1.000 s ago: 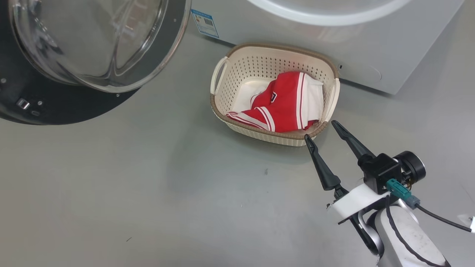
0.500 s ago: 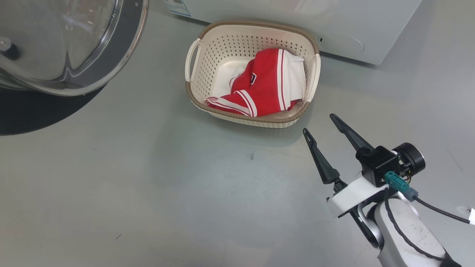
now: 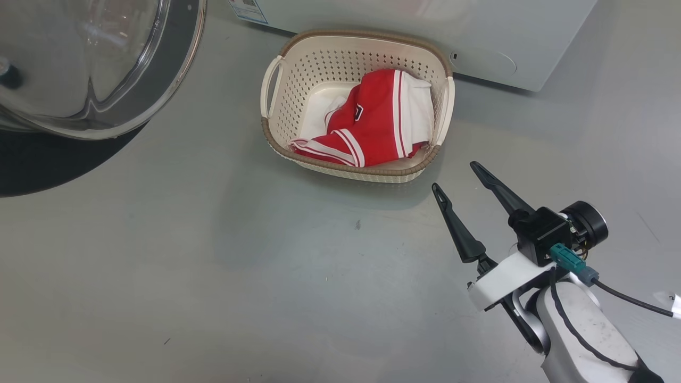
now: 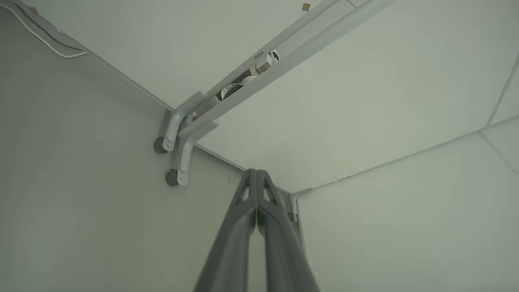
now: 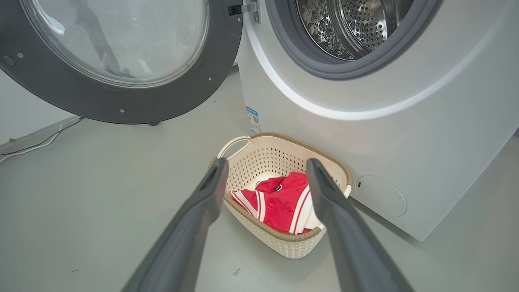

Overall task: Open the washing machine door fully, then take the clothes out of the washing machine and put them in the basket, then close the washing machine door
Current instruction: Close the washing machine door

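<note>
Seemingly unloading is done: the washing machine (image 5: 389, 134) has its door (image 5: 101, 103) swung wide at ten o'clock in the right wrist view, and the clothes (image 3: 378, 122) lie in the basket (image 3: 319, 80) at the machine's foot. Closing that door comes next, I judge, which calls for reaching its rim; the right gripper (image 3: 455, 175) hovers spread and empty at four o'clock of the basket, the left gripper (image 4: 256, 172) pressed together on nothing. Only part of the drum (image 5: 357, 24) shows, so leftovers can't be excluded.

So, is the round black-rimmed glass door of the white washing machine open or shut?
Open: the round black-rimmed glass door is swung aside, baring the perforated steel drum.
</note>
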You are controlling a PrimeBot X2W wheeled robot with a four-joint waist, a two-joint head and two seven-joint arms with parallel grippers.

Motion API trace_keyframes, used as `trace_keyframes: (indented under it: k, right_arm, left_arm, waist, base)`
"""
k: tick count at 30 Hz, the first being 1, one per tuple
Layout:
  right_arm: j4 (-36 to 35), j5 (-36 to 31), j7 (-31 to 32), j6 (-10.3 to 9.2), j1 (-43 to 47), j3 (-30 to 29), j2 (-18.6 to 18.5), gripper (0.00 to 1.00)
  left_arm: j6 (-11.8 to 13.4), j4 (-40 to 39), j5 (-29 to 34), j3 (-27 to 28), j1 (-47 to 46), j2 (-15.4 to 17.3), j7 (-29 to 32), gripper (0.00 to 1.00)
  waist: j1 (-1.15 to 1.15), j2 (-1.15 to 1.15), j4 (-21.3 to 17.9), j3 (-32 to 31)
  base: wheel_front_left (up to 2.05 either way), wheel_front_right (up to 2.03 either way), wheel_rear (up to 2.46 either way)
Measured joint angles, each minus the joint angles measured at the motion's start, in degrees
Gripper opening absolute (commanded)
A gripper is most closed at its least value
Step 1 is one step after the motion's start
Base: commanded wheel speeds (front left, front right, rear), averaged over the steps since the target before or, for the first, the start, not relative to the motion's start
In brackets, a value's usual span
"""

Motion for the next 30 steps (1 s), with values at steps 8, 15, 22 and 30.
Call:
trace_keyframes:
  k: [8,15,22,30]
  right_arm:
    - [0.56,-0.03,-0.12,0.07,-0.69,0.6,-0.43,1.0]
    - [0.91,-0.03,-0.19,0.07,-1.16,0.73,-0.49,1.0]
    - [1.16,-0.02,-0.47,0.08,-1.18,0.73,-0.49,1.0]
    - [1.7,-0.02,-0.62,0.07,-1.3,0.7,-0.56,1.0]
  left_arm:
    - [1.09,6.45,-3.85,1.66,-3.31,-0.6,7.49,0.0]
    - [1.09,9.65,-5.81,-0.38,-4.65,-0.87,14.8,0.0]
    - [0.7,10.83,-6.26,-2.78,-5.17,-1.03,20.78,0.0]
    - [-0.89,11.46,-6.31,-3.67,-5.36,-0.92,24.75,0.0]
  waist:
    - [0.0,0.0,0.12,-0.06]
    - [0.0,0.0,0.15,-0.18]
    - [0.0,0.0,0.17,-0.27]
    - [0.0,0.0,0.23,-0.44]
  base:
    - [0.0,0.0,0.0]
    - [0.0,0.0,0.0]
    - [0.0,0.0,0.0]
    - [0.0,0.0,0.0]
